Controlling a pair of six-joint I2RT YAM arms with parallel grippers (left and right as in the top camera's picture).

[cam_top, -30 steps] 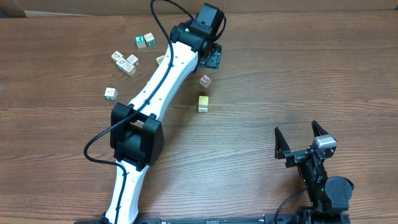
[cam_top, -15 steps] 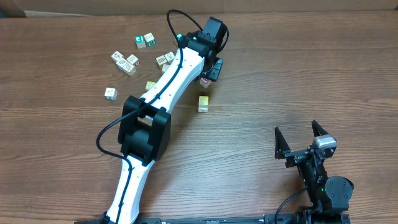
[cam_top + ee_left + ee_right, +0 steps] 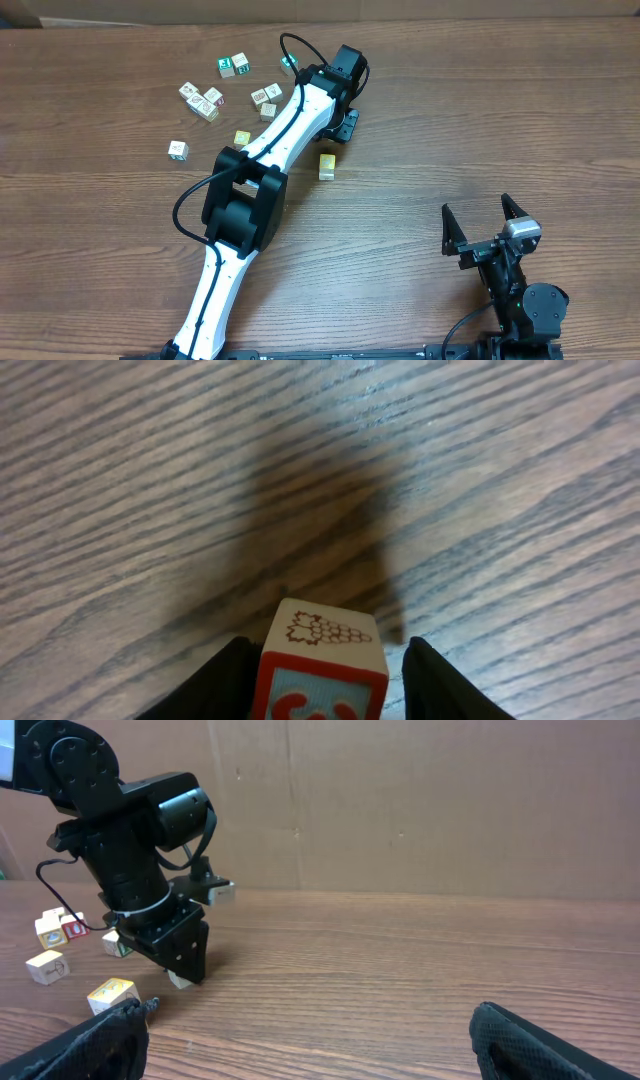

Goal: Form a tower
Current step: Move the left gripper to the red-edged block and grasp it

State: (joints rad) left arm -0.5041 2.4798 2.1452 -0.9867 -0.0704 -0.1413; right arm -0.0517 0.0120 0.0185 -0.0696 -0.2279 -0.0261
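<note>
A red-marked cube (image 3: pixel 322 665) with a grape drawing on its side face sits on the table between the jaws of my left gripper (image 3: pixel 325 650). The left finger (image 3: pixel 232 678) touches its side, while a thin gap remains at the right finger (image 3: pixel 430 678). From overhead the left gripper (image 3: pixel 338 125) covers this cube. A yellow cube (image 3: pixel 327 166) lies just in front of it, apart. My right gripper (image 3: pixel 477 207) hovers wide open and empty at the near right. No tower shows in any view.
Several loose picture cubes lie scattered at the far left, among them a green-marked one (image 3: pixel 242 65), a pair (image 3: pixel 205 100), a single one (image 3: pixel 178 150) and a small yellow one (image 3: pixel 242 137). The left arm (image 3: pixel 255 190) stretches diagonally over the table.
The left gripper has moved nearer and down over the red-marked cube, which it now hides from overhead, and its jaws have narrowed around it. The right arm has not moved.
</note>
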